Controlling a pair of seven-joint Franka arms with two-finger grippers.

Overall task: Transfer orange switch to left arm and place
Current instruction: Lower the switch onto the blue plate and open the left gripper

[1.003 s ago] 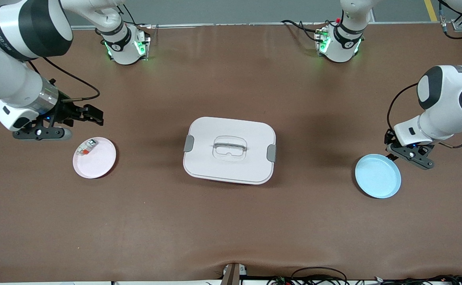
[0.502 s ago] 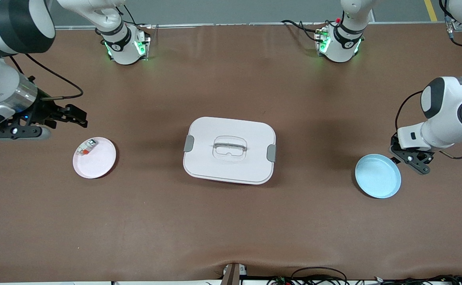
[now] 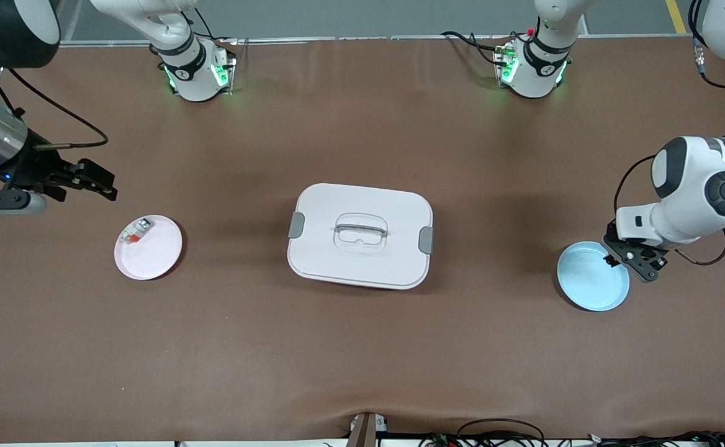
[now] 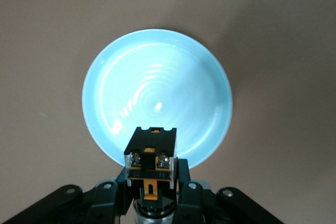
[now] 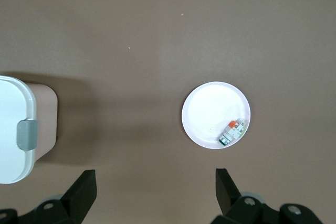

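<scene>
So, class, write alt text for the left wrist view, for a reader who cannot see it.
The left gripper holds the orange switch, a small black part with orange markings, over the rim of an empty light blue plate on the brown table.

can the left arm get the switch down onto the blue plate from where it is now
Probably yes: the left gripper holds the orange switch over the blue plate, whose surface looks bare; the box sits well away mid-table.
</scene>
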